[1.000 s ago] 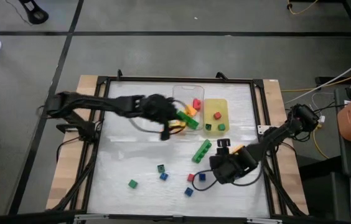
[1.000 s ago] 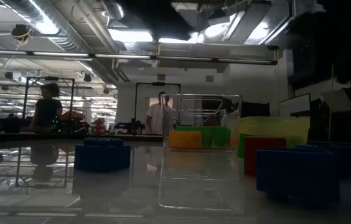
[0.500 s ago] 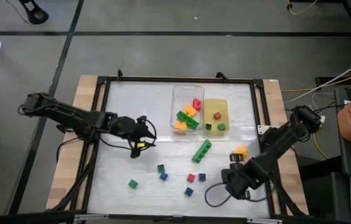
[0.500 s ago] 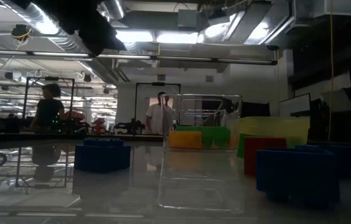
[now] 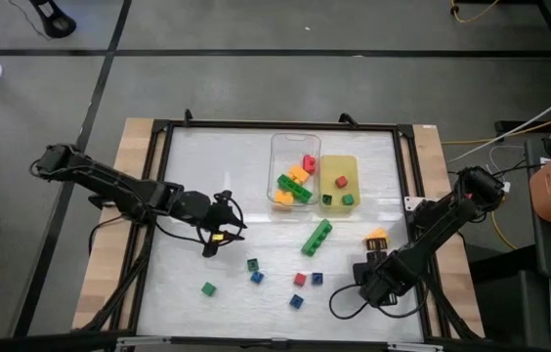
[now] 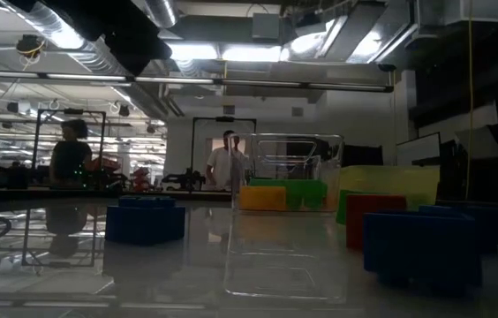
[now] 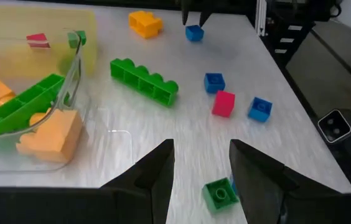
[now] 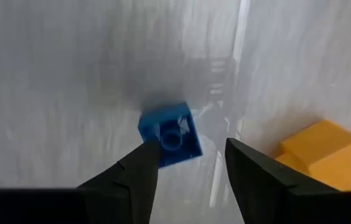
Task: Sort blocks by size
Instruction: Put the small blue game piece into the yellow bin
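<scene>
Pale tabletop fills your high view: your left gripper hangs left of the clear tray, your right gripper near the front right. At table level, two people work beyond the blue block. Left wrist: fingers spread, empty, a green cube visible between them. Right wrist: fingers spread around a blue cube, beside an orange block

Bright, even overhead light; glare on the table; dim, backlit low view; blurry wrist views.
</scene>
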